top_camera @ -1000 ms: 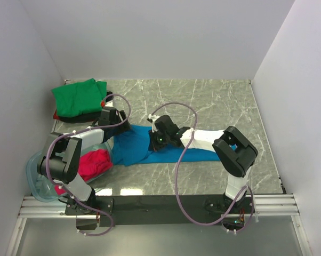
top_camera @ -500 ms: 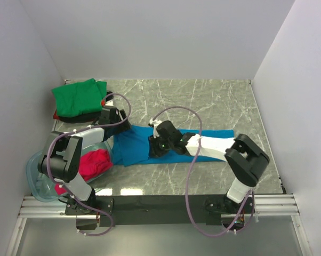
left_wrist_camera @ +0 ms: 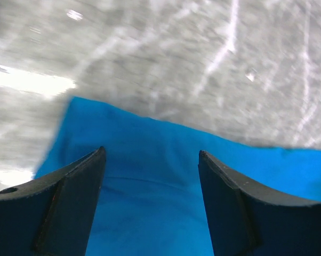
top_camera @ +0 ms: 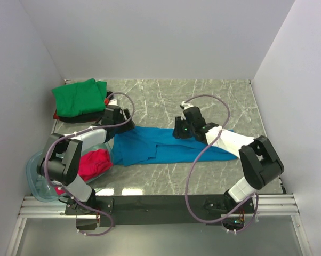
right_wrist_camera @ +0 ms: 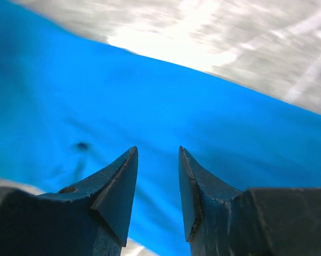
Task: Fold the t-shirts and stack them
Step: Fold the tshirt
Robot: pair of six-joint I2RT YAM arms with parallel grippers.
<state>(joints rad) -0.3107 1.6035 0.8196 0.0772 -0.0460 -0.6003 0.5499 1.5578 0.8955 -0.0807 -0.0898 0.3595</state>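
A bright blue t-shirt lies spread in a long band across the middle of the table. My left gripper hovers open over its back-left corner; in the left wrist view the blue cloth fills the gap between the wide-apart fingers of that gripper. My right gripper is open above the shirt's back edge, and nothing sits between its fingers. A folded green t-shirt tops a pile at the back left. A magenta-red t-shirt sits bunched in the bin.
The clear plastic bin stands at the near left, beside the left arm's base. Dark and red cloth edges show under the green shirt. White walls close in the marble table on three sides. Purple cables loop over both arms.
My right gripper has opened, let go of the blue shirt, and moved right and toward the back. The shirt's right end is about where it was. The left gripper has barely moved.
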